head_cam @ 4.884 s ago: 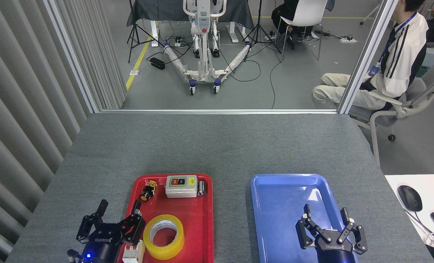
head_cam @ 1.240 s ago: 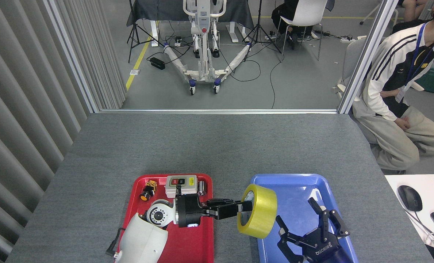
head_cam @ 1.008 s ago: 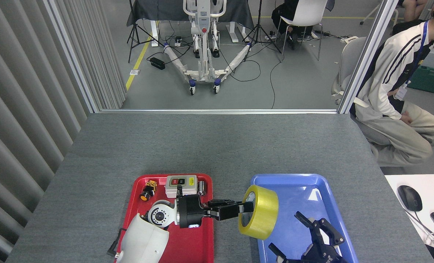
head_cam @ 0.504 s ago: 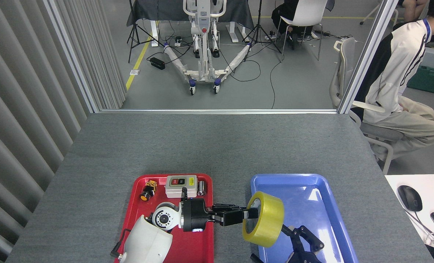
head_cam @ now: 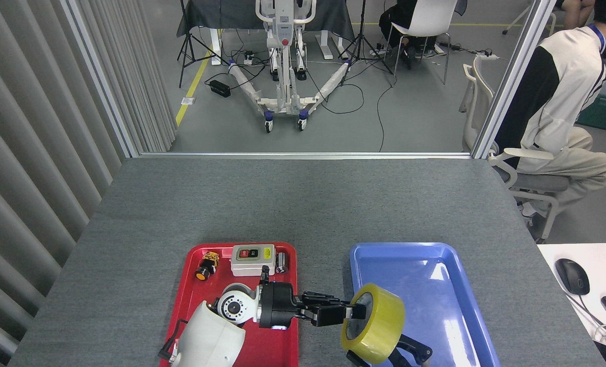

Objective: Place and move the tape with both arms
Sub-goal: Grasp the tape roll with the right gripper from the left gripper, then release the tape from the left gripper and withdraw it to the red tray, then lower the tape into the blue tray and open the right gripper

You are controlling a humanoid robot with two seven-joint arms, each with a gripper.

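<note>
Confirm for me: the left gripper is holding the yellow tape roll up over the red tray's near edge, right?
Not quite. The left gripper does hold the tape, but the head view shows the roll over the near left edge of the blue tray, not the red tray.

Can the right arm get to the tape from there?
Probably yes. The left gripper holds the tape on edge over the blue tray, and the right gripper sits just under it at the bottom edge with nothing between. Its jaws are mostly hidden.
</note>
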